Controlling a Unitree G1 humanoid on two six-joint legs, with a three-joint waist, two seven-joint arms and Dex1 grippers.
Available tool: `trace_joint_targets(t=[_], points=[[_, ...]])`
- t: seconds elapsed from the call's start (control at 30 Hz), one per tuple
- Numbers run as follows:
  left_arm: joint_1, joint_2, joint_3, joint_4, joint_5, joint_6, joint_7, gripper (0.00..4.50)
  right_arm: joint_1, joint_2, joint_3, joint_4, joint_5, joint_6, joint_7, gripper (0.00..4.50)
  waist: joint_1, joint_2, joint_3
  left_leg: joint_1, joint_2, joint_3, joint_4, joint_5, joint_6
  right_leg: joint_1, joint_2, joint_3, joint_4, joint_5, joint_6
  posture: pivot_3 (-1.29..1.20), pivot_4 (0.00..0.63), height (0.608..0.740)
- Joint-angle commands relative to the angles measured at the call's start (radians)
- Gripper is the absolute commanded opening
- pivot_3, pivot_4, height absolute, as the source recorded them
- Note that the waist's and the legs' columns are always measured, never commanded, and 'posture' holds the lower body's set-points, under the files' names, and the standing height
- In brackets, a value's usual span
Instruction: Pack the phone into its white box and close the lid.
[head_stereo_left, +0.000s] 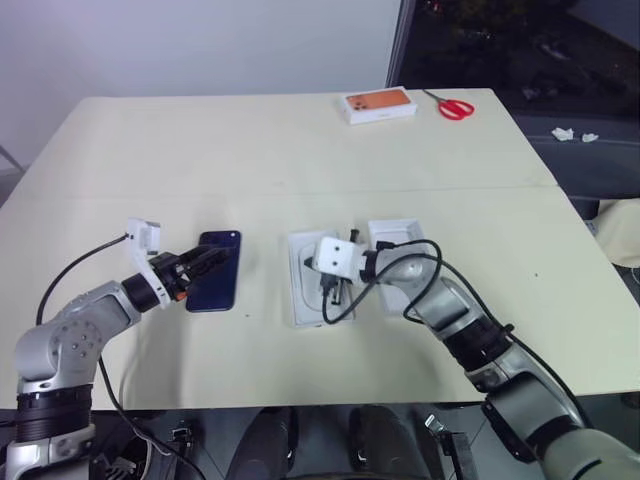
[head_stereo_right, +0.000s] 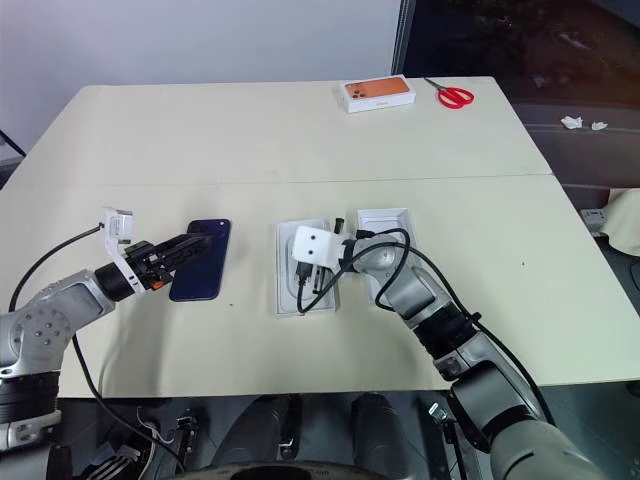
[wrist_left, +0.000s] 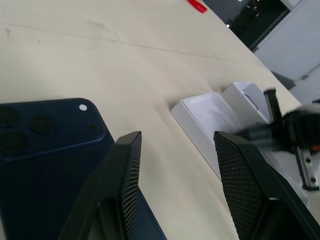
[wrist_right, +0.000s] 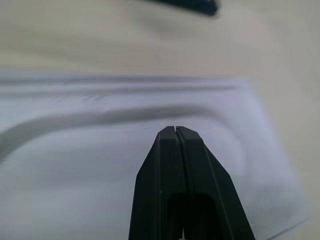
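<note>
Wide bare table (head_stereo_left: 250, 150) beyond the phone (head_stereo_left: 214, 271), narrow gap between phone and white box (head_stereo_left: 305, 285), right gripper (head_stereo_right: 318, 287) and arm lying over the box, orange-topped box (head_stereo_left: 380, 105) and scissors (head_stereo_left: 455, 107) at far edge.

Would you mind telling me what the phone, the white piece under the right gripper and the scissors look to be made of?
The phone: probably glass or polished plastic; its dark blue back is smooth and reflects light. The white piece under the shut right gripper: likely matte cardboard or moulded pulp, with thin walls and no shine. The scissors: red handles look plastic; the blades are too small to judge.
</note>
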Motion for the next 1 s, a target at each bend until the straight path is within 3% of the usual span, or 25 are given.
trace_joint_targets(t=[0.03,0.27,0.53,0.9,1.0], points=[[-0.001,-0.004,0.022,-0.036,-0.007,-0.015,0.004,2.43,0.006,-0.001,0.012,-0.036,-0.016,-0.024,0.022,0.03,-0.003,0.000,0.000,0.000,0.000,0.000,0.000,0.000,0.000,0.000,0.000,0.000,0.000,0.000,0.000,0.00,0.150,0.740],[-0.013,-0.004,0.028,-0.036,-0.006,-0.019,0.016,2.43,0.001,0.022,-0.005,-0.017,-0.023,-0.030,0.027,0.03,-0.002,0.000,0.000,0.000,0.000,0.000,0.000,0.000,0.000,0.000,0.001,0.000,0.000,0.000,0.000,0.00,0.150,0.740],[-0.017,0.018,0.042,-0.029,-0.003,-0.020,0.015,2.43,-0.056,0.041,-0.158,-0.056,0.127,0.068,0.055,0.03,-0.001,0.000,0.000,0.000,0.000,0.000,0.000,0.000,0.000,0.000,0.001,0.000,0.000,0.000,0.000,0.00,0.150,0.740],[-0.022,0.095,0.090,0.045,-0.044,0.040,-0.032,2.43,-0.100,0.066,-0.166,-0.025,0.139,0.059,0.043,0.03,-0.004,0.000,0.000,0.000,0.001,0.000,0.000,0.000,0.000,-0.001,0.001,0.000,0.001,0.000,0.000,0.00,0.150,0.740],[-0.016,0.135,0.121,0.123,0.000,0.006,-0.049,2.43,-0.121,0.137,-0.129,0.008,0.130,0.036,0.022,0.03,-0.007,0.000,0.000,0.000,0.001,0.000,0.000,0.000,0.000,-0.001,0.001,0.000,0.001,0.000,0.000,0.00,0.150,0.740]])
